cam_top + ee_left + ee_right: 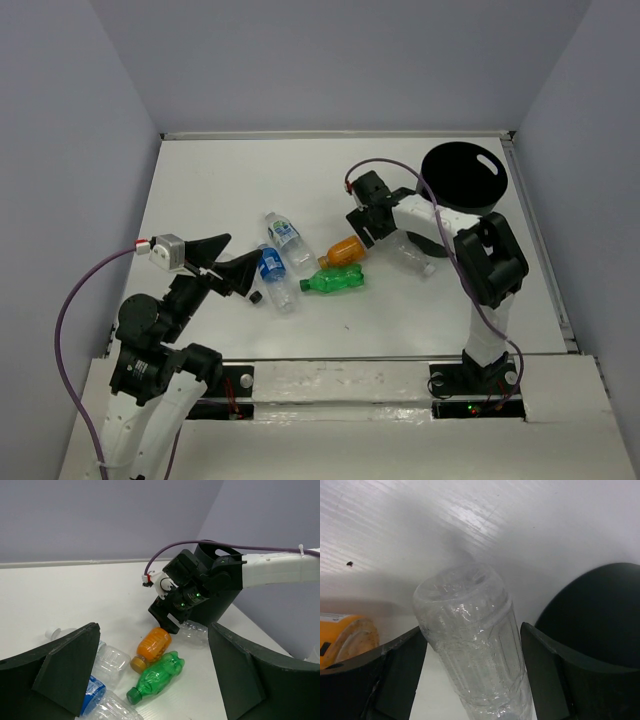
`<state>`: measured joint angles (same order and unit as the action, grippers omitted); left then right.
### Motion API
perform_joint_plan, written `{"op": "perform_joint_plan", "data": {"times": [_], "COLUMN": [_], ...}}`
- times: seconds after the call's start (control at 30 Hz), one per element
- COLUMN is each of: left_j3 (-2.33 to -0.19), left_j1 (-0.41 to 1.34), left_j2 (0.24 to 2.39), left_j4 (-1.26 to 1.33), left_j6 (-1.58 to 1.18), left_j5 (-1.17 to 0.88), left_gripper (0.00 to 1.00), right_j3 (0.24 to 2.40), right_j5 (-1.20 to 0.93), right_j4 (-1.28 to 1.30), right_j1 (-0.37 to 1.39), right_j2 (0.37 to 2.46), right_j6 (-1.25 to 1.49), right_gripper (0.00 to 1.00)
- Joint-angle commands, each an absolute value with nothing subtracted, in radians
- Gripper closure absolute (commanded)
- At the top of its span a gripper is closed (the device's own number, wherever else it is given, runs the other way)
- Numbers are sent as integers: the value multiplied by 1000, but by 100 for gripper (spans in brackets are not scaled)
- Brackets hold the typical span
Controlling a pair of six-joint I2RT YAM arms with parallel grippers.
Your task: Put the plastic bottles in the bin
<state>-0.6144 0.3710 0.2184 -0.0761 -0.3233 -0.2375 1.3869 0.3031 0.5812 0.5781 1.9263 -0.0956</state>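
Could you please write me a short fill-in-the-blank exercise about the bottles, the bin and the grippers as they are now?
1. The unlabelled clear bottle lies between the fingers of the ____ gripper.
2. The jaws of the left gripper stand ____, with nothing held.
3. The orange bottle and the green bottle lie on the ____, outside the bin.
Missing words: right; open; table.

Clear bottle (465, 615) sits lengthwise inside my claw (471, 630), base pointing away, white table (520, 525) beyond. My left finger (395, 665) touches it and my right finger (550, 670) is just beside it; firm grip not determinable. Orange bottle (345, 637) at left edge. Black bin (600, 615) at right.
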Motion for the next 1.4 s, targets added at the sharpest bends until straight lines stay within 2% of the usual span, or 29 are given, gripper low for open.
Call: {"op": "perform_joint_plan", "data": {"times": [0.0,0.1,0.23,0.53,0.7,0.8,0.93,1.17,1.37], "left_j3": [-604,-604,-604,-603,-603,-601,-600,-601,-601], "left_j1": [364,364,362,351,342,336,330,330,330], "left_j2": [221,218,218,221,232,233,235,229,229], "left_j4": [-38,-37,-37,-31,-28,-23,-21,-21,-20], "left_j6": [-319,-319,-319,-319,-319,-319,-318,-318,-318], "left_j5": [-265,-265,-267,-278,-291,-302,-307,-314,-319], "left_gripper": [1,1,1,1,1,1,1,1,1], "right_j3": [1431,1427,1416,1396,1479,1526,1560,1543,1431], "right_j5": [287,310,347,413,378,399,543,658,627], "right_j4": [534,520,506,518,529,444,232,-67,-152], "right_j1": [560,560,560,630,660,660,660,499,316], "right_j2": [1942,1927,1847,1617,1477,1376,1302,1276,1301], "right_j6": [-121,-120,-103,-84,-35,-26,-61,-137,-92], "right_gripper": [23,28,48,49,50,50,50,50,50]}}
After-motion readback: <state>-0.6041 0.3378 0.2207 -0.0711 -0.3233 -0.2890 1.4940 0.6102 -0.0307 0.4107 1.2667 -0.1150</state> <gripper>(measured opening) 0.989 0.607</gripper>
